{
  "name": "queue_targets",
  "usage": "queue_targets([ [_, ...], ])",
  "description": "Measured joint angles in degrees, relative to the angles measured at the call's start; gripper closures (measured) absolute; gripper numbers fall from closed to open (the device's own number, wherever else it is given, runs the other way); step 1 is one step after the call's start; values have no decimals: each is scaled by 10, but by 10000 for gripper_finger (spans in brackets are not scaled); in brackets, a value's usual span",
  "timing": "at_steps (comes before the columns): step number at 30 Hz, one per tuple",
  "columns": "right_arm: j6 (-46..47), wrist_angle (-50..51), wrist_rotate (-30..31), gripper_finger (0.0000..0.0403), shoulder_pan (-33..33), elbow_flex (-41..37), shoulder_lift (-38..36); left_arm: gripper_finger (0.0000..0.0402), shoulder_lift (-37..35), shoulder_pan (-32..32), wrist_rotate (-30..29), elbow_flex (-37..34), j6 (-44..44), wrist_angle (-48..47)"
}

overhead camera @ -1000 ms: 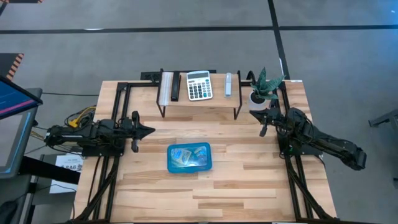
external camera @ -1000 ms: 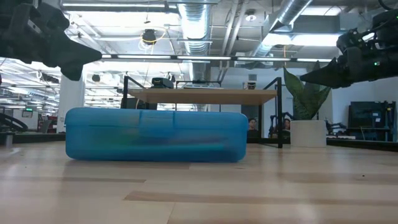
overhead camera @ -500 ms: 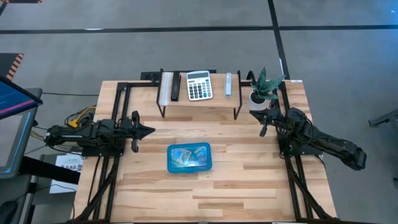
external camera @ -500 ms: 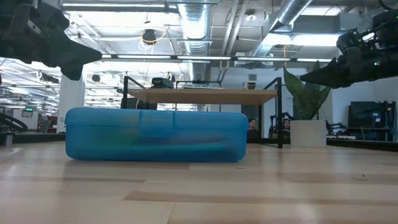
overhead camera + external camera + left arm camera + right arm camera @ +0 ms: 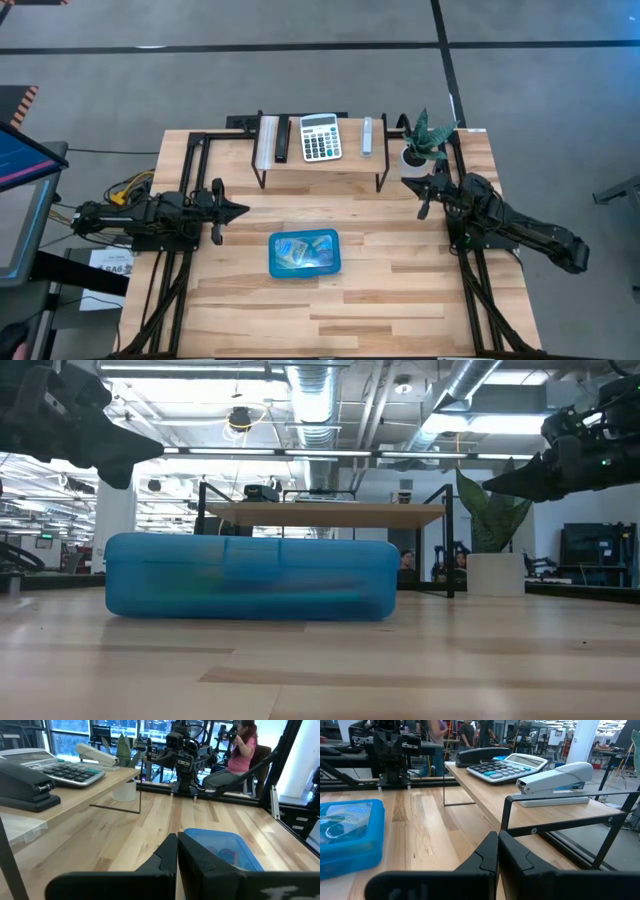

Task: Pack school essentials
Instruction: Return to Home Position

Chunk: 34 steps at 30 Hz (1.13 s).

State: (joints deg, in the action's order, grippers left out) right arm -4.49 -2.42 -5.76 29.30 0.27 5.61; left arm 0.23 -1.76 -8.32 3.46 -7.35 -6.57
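**High view.** Blue case (image 5: pixel 305 253) lies flat mid-table with its lid down, in front of the shelf (image 5: pixel 345 166). Supplies (image 5: pixel 297 251) are inside it and show through the lid as yellow-green and pale patches; single items cannot be told apart. Left gripper (image 5: pixel 238 210) sits at the table's left edge, pointing inward, well apart from the case. Right gripper (image 5: pixel 410 181) sits at the right edge, just beside the plant (image 5: pixel 428 138), also well apart from the case. The shelf holds a calculator (image 5: pixel 320 137), a stapler (image 5: pixel 367 136) and a black item left of the calculator.

**Low view.** Case rests on the table (image 5: pixel 320 670), lid shut along the whole visible side. Both grippers hang above case height and touch nothing.

**Left wrist view.** Fingers (image 5: pixel 164 862) are pressed together with only a thin seam between them, and nothing is held. The case is just beyond the tips. The right arm is across the table, and a person sits beyond it.

**Right wrist view.** Fingers (image 5: pixel 484 860) are closed flat on each other and hold nothing. The case is on the table ahead, with dark round shapes dim under the lid. The calculator and stapler are on the shelf nearby.
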Motion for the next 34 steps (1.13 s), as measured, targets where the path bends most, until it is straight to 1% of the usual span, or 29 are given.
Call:
queue_targets([
  [34,0,0,0,370,0,0,0,401,0,0,0,0,-7,0],
])
